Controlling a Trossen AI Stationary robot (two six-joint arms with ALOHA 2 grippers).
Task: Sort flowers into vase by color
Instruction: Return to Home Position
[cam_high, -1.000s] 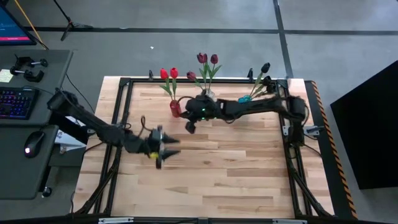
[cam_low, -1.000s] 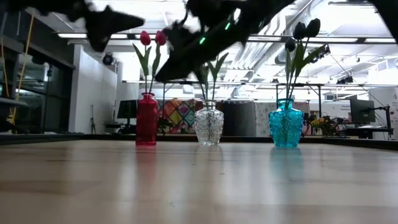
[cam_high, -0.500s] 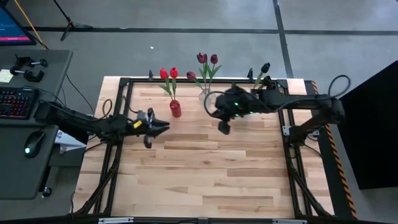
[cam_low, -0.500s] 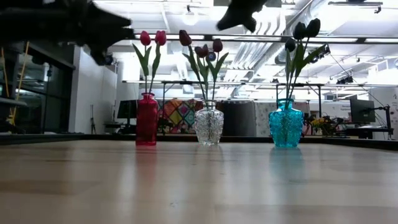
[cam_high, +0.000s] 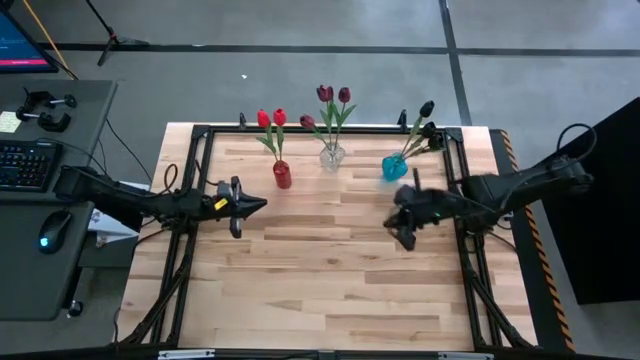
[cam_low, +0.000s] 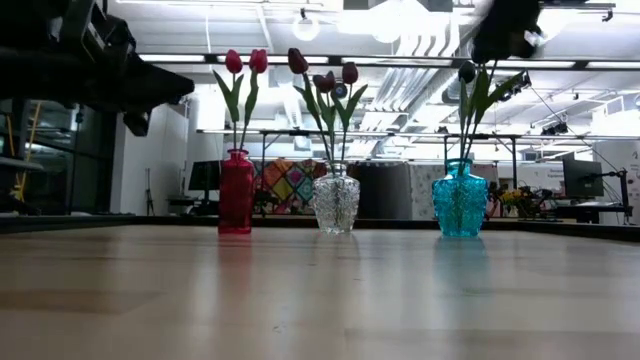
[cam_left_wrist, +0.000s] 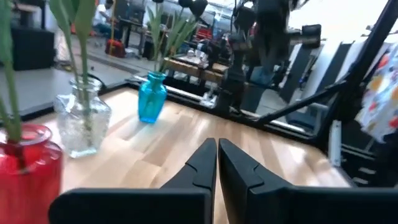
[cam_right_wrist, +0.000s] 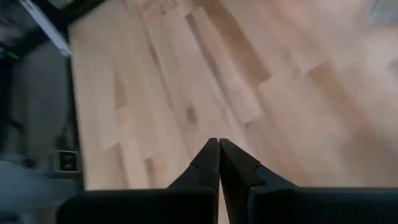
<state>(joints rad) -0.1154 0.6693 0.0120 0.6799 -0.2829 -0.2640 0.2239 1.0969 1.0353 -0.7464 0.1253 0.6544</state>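
Left gripper (cam_high: 262, 203): centre-left of the high view, fingers pressed together, nothing held, raised off the surface.

Vases: three in a row along the upper edge of the table.
- Red vase (cam_high: 282, 176), just above and right of the left gripper, holds two bright red flowers (cam_high: 271, 118).
- Clear vase (cam_high: 332, 156) holds maroon flowers (cam_high: 333, 96).
- Teal vase (cam_high: 394, 167) holds near-black flowers (cam_high: 427, 108).

Right gripper (cam_high: 403, 238): right of centre, below the teal vase, fingers clenched, empty, over bare wood.

Surface: pale plank table (cam_high: 330, 290) inside a dark frame.

Room: a desk with keyboard (cam_high: 25, 165) and mouse (cam_high: 48, 232) at the left edge. The low view shows lit ceiling fixtures and workbenches behind the vases.
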